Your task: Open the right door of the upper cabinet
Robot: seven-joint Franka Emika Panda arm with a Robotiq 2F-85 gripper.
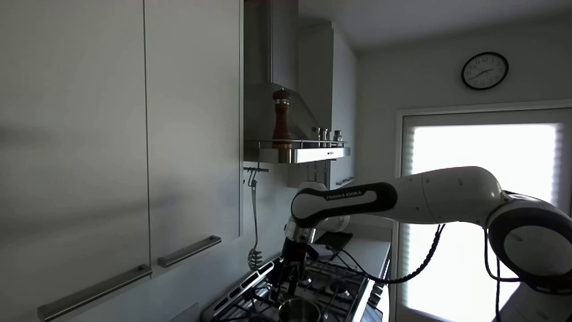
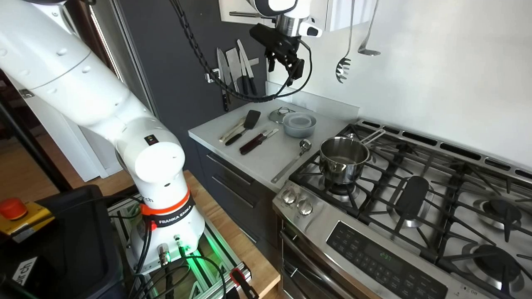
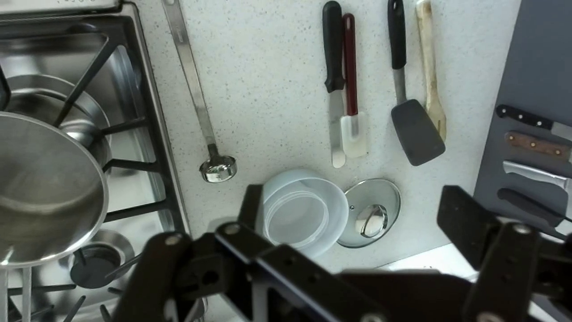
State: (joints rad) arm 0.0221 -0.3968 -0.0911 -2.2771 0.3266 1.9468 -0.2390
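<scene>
The upper cabinet's right door (image 1: 194, 125) is a pale-grey slab, closed level with the left door (image 1: 73, 143). Its short silver bar handle (image 1: 190, 251) sits at the lower edge. In an exterior view only the bottom of the right door (image 2: 320, 10) shows, partly hidden behind the arm. My gripper (image 1: 283, 293) is open and empty. It points down, lower than the cabinet's bottom edge and apart from the handle; it also shows against the wall in an exterior view (image 2: 281, 74). In the wrist view the open fingers (image 3: 351, 194) stand above the counter; the door is out of view there.
A steel pot (image 2: 343, 160) stands on the gas stove (image 2: 415, 232). The counter (image 2: 272, 160) holds a plastic bowl (image 3: 308, 210), a glass lid (image 3: 373, 212) and several utensils. Knives (image 2: 237, 68) hang on the dark side panel. The hood shelf (image 1: 313, 154) carries a pepper mill (image 1: 281, 118).
</scene>
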